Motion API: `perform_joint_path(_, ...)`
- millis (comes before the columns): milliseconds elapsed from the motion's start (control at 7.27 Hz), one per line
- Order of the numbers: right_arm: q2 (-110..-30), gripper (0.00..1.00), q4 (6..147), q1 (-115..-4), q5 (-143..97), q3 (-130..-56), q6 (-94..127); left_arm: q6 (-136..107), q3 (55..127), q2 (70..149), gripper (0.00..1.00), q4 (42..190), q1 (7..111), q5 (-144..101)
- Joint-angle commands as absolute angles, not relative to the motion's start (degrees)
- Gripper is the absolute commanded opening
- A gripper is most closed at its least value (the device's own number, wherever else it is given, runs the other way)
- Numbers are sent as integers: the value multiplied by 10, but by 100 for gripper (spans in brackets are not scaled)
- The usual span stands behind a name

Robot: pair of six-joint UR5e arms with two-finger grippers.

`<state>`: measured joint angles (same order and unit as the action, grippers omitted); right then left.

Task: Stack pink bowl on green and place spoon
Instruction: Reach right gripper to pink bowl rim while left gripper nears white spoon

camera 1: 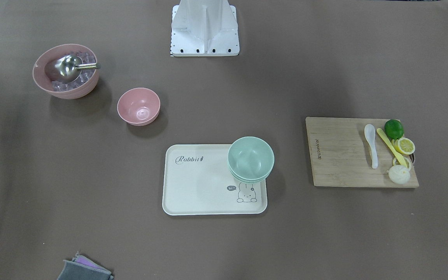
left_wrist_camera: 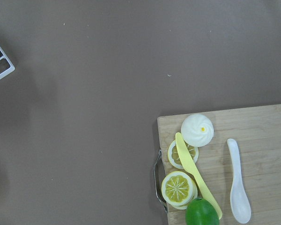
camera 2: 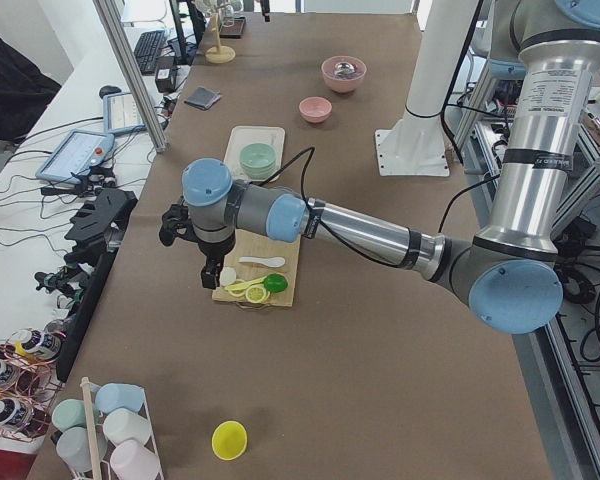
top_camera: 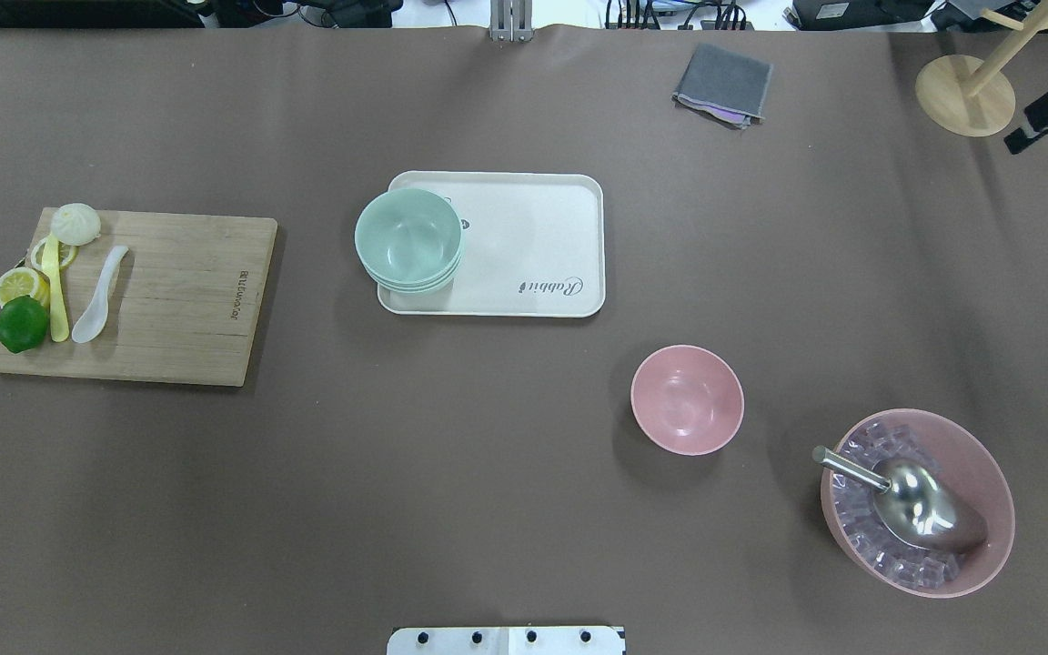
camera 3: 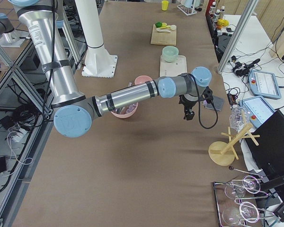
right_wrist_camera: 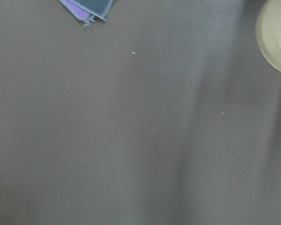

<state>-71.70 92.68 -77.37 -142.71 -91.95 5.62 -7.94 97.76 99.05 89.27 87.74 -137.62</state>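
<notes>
The small pink bowl [top_camera: 687, 399] stands upright on the brown table, right of centre; it also shows in the front view [camera 1: 138, 106]. The stack of mint-green bowls [top_camera: 408, 238] sits on the left end of the cream tray [top_camera: 542, 236]. The white spoon [top_camera: 99, 296] lies on the wooden cutting board [top_camera: 187, 300] at the left and shows in the left wrist view [left_wrist_camera: 238, 187]. My left gripper [camera 2: 206, 272] hangs above the board's outer end. My right gripper [camera 3: 188, 113] hangs high near the grey cloth. The right one is open; I cannot tell if the left one is open or shut.
On the board lie a lime [top_camera: 22, 323], lemon slices [top_camera: 19, 286], a yellow utensil [top_camera: 55, 291] and a white bun [top_camera: 75, 223]. A large ribbed pink bowl [top_camera: 988, 473] with ice and a metal scoop [top_camera: 915, 509] stands front right. A grey cloth [top_camera: 724, 84] and a wooden stand [top_camera: 965, 95] are at the far edge.
</notes>
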Motion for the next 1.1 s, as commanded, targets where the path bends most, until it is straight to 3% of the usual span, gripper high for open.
perform_joint_path(0, -703, 100, 744, -689, -1421, -912, 259, -146, 964, 992, 99, 923, 860, -1361)
perform_joint_path(275, -668, 100, 704, -625, -1405, -911, 360, -149, 950, 954, 99, 1012, 858, -1366)
perform_joint_path(550, -664, 100, 664, -583, -1407, -917, 367, -154, 869, 966, 98, 1117, 846, -1385)
perform_joint_path(962, -692, 100, 507, -513, -1371, -915, 480, -220, 860, 977, 98, 1127, 825, -1387)
